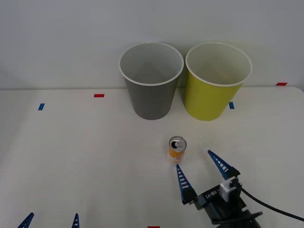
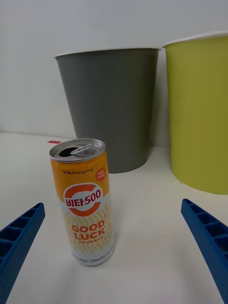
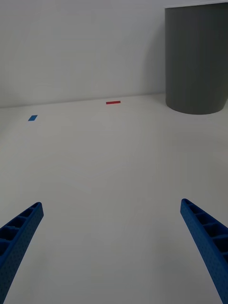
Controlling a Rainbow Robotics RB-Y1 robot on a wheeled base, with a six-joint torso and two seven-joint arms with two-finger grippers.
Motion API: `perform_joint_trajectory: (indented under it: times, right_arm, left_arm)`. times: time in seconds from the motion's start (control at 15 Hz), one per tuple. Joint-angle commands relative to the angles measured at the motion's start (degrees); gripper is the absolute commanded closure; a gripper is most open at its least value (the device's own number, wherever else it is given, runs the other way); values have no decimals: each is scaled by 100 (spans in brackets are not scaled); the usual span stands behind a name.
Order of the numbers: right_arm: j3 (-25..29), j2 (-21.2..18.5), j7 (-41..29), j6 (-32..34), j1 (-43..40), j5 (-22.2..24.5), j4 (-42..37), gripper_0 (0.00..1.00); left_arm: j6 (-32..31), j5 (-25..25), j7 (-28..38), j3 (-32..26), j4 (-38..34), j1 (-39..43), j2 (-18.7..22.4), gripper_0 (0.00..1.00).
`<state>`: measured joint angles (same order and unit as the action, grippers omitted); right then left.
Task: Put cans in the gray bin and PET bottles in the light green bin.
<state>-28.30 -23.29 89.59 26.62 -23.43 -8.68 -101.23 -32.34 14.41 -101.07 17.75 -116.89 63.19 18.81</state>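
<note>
The can (image 1: 177, 151) is seen upright on the counter (image 1: 85, 156), just beyond the right claw (image 1: 194, 160), toward 11 o'clock, untouched. That claw is spread wide. The gray bin (image 1: 151, 80) and light green bin (image 1: 216, 81) are placed at 12 o'clock. The left claw (image 1: 51, 218), also wide, is parked at 7 o'clock.

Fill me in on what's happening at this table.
The robot is sorting trash. A small orange can stands upright on the table, in front of the gray bin and the green bin. The right hand is open just short of the can, not touching it, with the can nearer one finger than the other. The left hand waits open at the table's near edge.
</note>
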Motion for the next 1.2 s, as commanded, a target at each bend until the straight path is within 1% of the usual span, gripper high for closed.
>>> perform_joint_trajectory:
  times: [0.07,0.4,0.73,1.0,1.2]
  right_arm:
    - [-88,70,50,-280,251,-11,6,0]
    - [-184,219,173,-614,524,-28,6,0]
    - [-184,413,305,-1150,779,-2,6,0]
    - [-114,421,314,-1387,884,-37,15,0]
    - [-96,421,296,-1440,884,-63,6,0]
  left_arm:
    - [0,0,0,0,0,0,0,0]
    - [0,0,0,0,0,0,0,0]
    - [0,0,0,0,0,0,0,0]
    - [0,0,0,0,0,0,0,0]
    - [0,0,0,0,0,0,0,0]
